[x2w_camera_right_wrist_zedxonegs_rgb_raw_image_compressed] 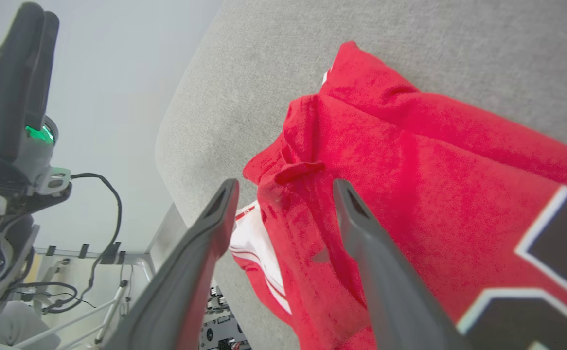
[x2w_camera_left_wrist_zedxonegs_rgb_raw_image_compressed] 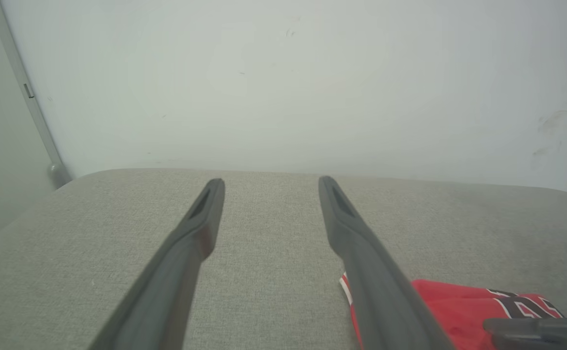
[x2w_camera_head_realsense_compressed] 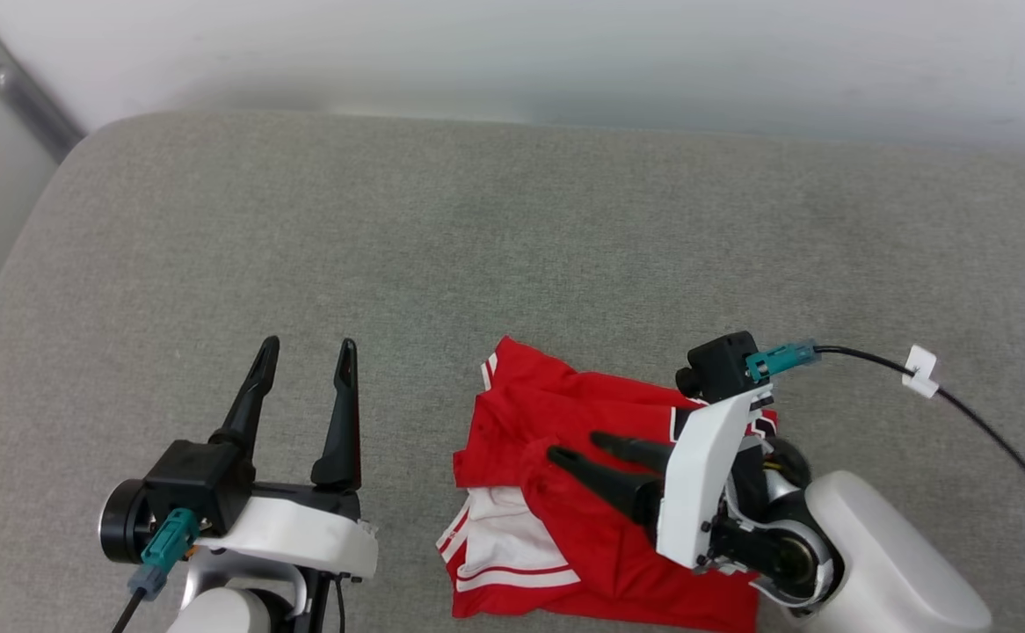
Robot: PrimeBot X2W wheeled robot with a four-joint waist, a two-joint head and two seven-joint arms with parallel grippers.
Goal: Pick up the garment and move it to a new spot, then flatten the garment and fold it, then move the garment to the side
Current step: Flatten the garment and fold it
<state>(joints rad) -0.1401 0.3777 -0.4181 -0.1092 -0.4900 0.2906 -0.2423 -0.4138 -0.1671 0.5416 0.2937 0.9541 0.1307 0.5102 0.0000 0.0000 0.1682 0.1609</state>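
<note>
Garment lies rumpled, partly doubled, at the grey worktop's near right. My right tool hangs spread over it; my left tool is spread, empty. I judge it neither flat nor neatly folded.

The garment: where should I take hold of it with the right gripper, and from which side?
Probably the raised red fold near the left edge of the garment. It bunches up clear of the flatter cloth, and the right gripper, open, points at it from the garment's right side, so come in low from there.
</note>
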